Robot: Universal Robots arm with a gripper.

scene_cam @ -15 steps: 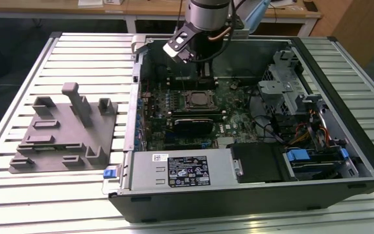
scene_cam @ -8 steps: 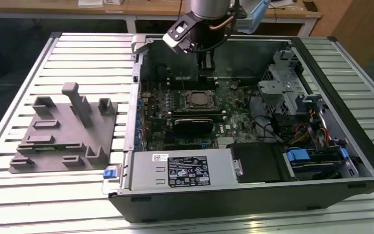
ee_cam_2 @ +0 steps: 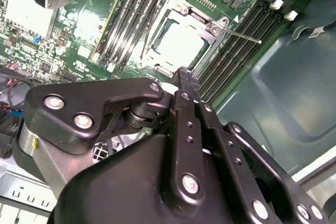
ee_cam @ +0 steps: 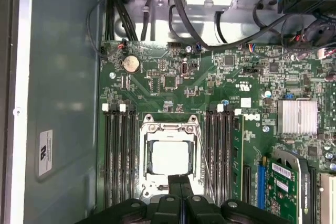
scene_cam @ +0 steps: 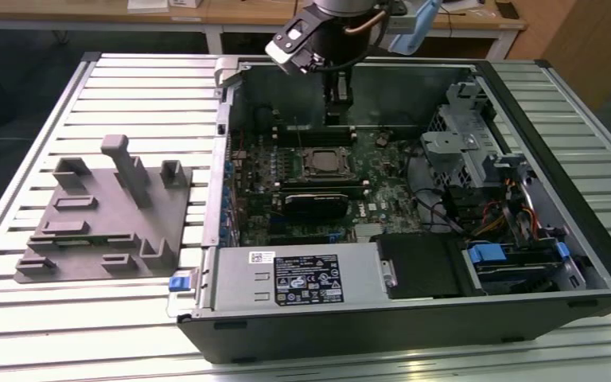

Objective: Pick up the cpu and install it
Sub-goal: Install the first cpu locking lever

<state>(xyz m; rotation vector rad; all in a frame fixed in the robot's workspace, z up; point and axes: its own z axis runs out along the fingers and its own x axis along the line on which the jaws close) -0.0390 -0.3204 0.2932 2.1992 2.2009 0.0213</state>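
Observation:
The cpu (ee_cam: 168,158) is a small square chip with a pale silver face. It lies flat in the motherboard socket, framed by the metal retention bracket (ee_cam: 169,127), and shows in both wrist views (ee_cam_2: 181,43). In the exterior view the cpu (scene_cam: 321,161) sits mid-board inside the open case. My gripper (ee_cam: 180,183) hangs above the socket's edge, its two black fingers pressed together with nothing between them. Its tips (ee_cam_2: 187,77) are apart from the chip. In the exterior view the gripper (scene_cam: 337,99) reaches down near the case's far wall.
A grey plastic tray (scene_cam: 104,215) with upright blocks lies on the slatted table at the exterior view's left. Inside the case are a black expansion card (scene_cam: 314,203), a power supply (scene_cam: 305,274), a drive cage (scene_cam: 465,151) and memory slots (ee_cam: 119,156) beside the socket.

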